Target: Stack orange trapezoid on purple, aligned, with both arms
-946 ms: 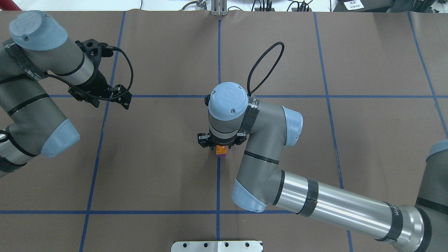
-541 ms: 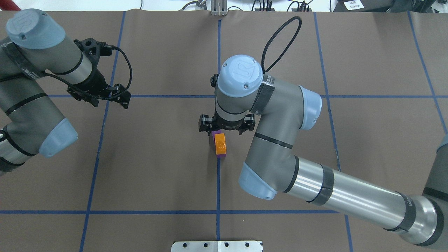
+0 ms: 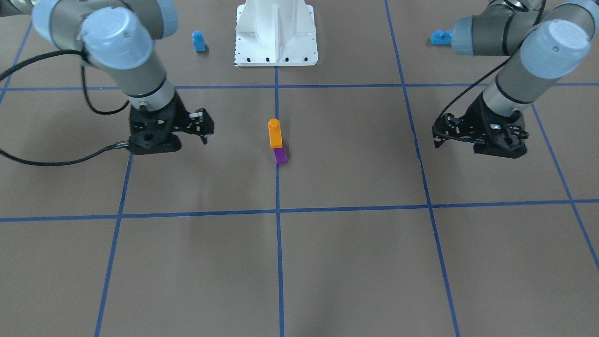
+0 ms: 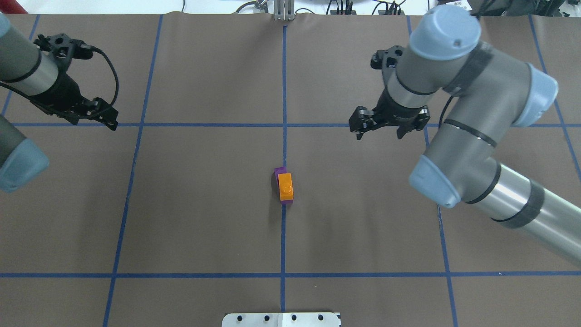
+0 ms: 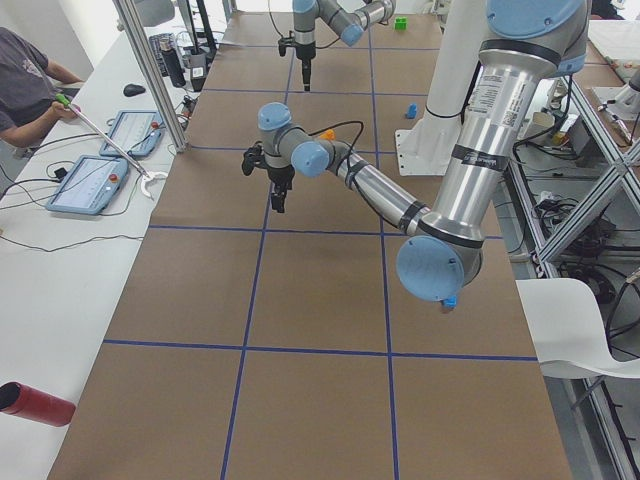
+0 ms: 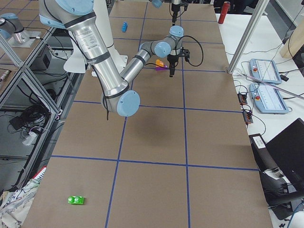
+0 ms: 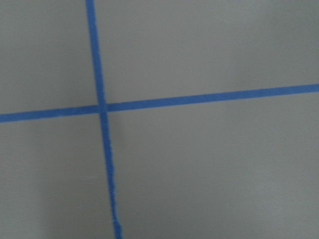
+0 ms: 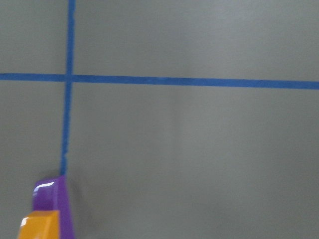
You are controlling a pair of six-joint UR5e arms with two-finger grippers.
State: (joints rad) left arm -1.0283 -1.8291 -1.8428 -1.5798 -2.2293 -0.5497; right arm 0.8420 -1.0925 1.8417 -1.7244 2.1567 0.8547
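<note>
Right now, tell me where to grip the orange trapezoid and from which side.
Come straight down and pinch the orange trapezoid across its narrow width, on its two long side faces; they look flat and parallel, and it sits exposed atop the purple brick.

Seen from overhead, the left arm (image 4: 22, 68) enters at ten o'clock, and its left gripper (image 4: 94, 119) points down with jaws spread. The right arm (image 4: 472, 136) folds back at two o'clock. The right gripper (image 4: 380, 131) hangs downward, jaws apart.
</note>
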